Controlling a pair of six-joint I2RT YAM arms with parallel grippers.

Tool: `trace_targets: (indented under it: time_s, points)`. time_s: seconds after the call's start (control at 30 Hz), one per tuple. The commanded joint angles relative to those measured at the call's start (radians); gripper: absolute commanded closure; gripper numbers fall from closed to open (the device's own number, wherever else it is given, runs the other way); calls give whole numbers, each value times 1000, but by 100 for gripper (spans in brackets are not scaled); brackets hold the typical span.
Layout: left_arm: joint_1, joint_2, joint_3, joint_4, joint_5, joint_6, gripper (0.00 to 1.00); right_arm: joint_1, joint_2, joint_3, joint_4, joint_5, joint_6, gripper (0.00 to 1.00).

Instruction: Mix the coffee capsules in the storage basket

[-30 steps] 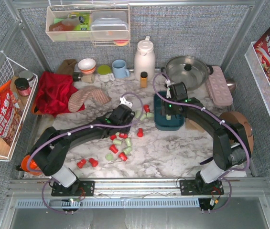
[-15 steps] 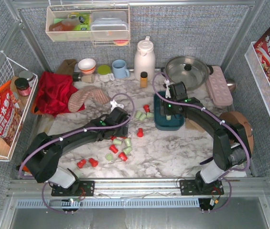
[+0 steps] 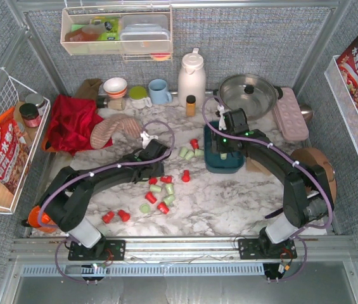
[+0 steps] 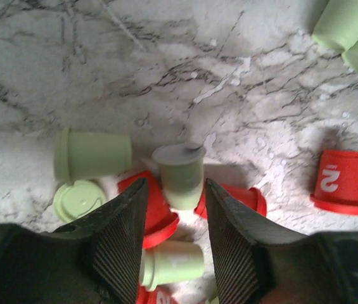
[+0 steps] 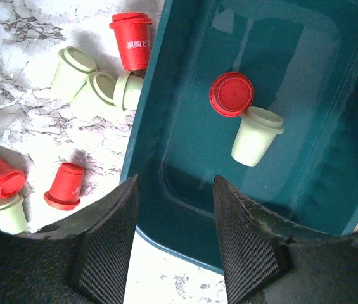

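My left jaws stand apart, low over the worktop [image 4: 166,63]. An upright mint capsule [image 4: 179,172] sits just beyond their gap, among the loose coffee capsules [image 3: 169,189] left of the storage basket [image 5: 148,126]. My right jaws, also apart, hang over its left wall; inside lie two, one red capsule [image 5: 231,94] and one pale green capsule [image 5: 255,136].

Both arms matte blk, rounded links: left arm [image 3: 102,176], right arm [image 3: 274,158]. A thin purple cable [image 3: 173,139] loops along ea. Light-grey base links [image 3: 87,234] sit on blk mounting plates [image 3: 96,248]. Gripper fingers [image 4: 118,253] blk, pads w/ fine ribbed texture.
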Motion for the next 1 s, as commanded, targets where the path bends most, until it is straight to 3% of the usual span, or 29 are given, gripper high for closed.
trace_targets:
  time_s: [0.0,0.6,0.73,0.97]
  points:
    - [15,48,16,36,-2,-17,51,4,-12,10,-5,-14,-5,46]
    - [15,152,37,116,77,2,56,33,-21,16,-10,-26,-19,45]
    - [11,123,37,154,88,21,65,39,-40,14,-14,-21,-21,45]
    - [-18,69,171,342,157,121,68,35,-167,-73,61,135,10,45]
